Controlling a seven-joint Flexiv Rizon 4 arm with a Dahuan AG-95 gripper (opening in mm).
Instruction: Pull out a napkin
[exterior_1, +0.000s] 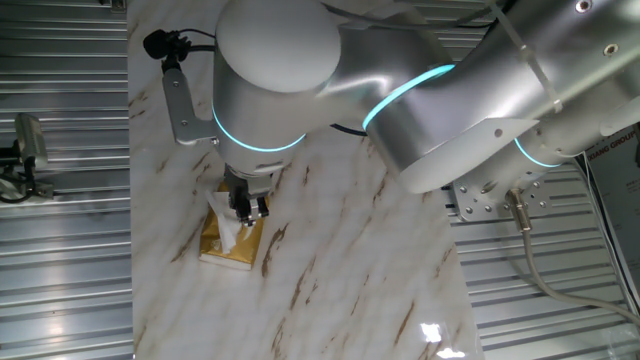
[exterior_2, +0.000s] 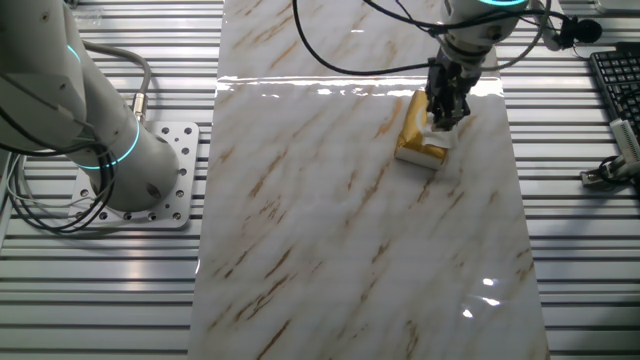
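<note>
The flat golden-yellow tissue pack (exterior_1: 238, 252) lies on the marble table, and it also shows in the other fixed view (exterior_2: 414, 140). The white napkin (exterior_1: 224, 228) sticks up crumpled out of the pack's top; in the other fixed view the napkin (exterior_2: 441, 134) shows as a white tuft at the pack's right end. My gripper (exterior_1: 249, 208) points straight down right over the pack, with its fingertips at the napkin's upper edge. The fingers stand close together and appear pinched on the napkin. In the other fixed view the gripper (exterior_2: 446, 116) sits just above the tuft.
The marble sheet (exterior_2: 340, 230) covers a ribbed metal table. The arm's base (exterior_2: 140, 170) stands at the right of the sheet. A camera on a bracket (exterior_1: 175, 75) is fixed by the wrist. A keyboard (exterior_2: 615, 80) lies at the far right in the other fixed view.
</note>
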